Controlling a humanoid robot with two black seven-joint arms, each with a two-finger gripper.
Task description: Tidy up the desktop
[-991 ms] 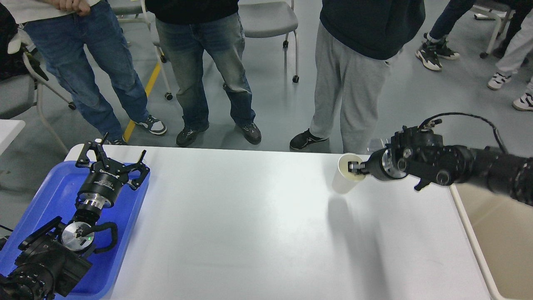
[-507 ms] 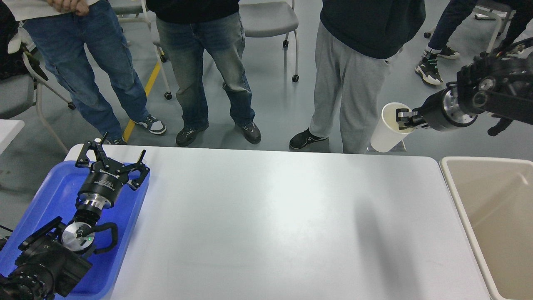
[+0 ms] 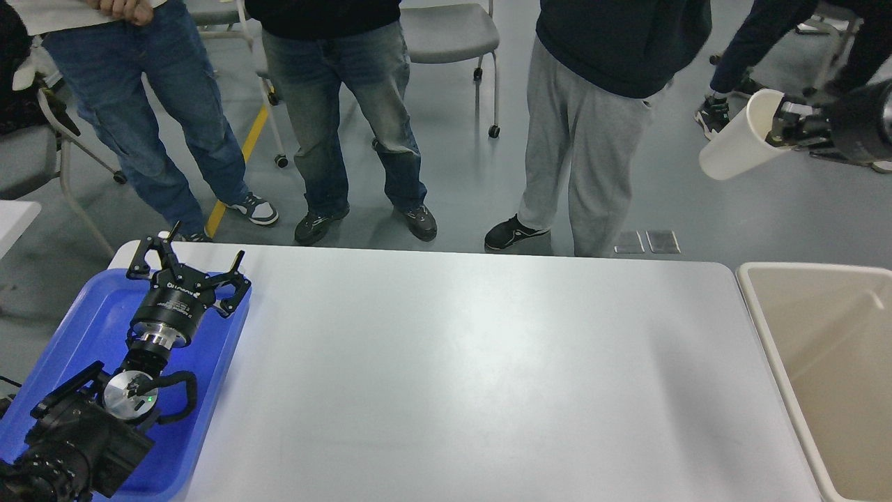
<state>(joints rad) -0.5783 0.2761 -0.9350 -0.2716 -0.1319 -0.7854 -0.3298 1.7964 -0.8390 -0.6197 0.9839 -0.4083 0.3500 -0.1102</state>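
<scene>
The desktop (image 3: 453,369) is a wide white tabletop with rounded corners, filling the middle of the head view. My right gripper (image 3: 784,125) is high at the upper right, past the table's far right corner, shut on the rim of a white paper cup (image 3: 739,143) that hangs tilted in the air. My left gripper (image 3: 185,268) is open and empty, held over the blue tray (image 3: 83,328) at the left edge of the table.
A beige tub (image 3: 822,362) stands against the table's right edge. Several people stand close behind the table's far edge, with chairs (image 3: 446,35) behind them.
My right gripper has lifted the white cup off the table's far right part and carried it up and to the right. The left arm has not moved.
</scene>
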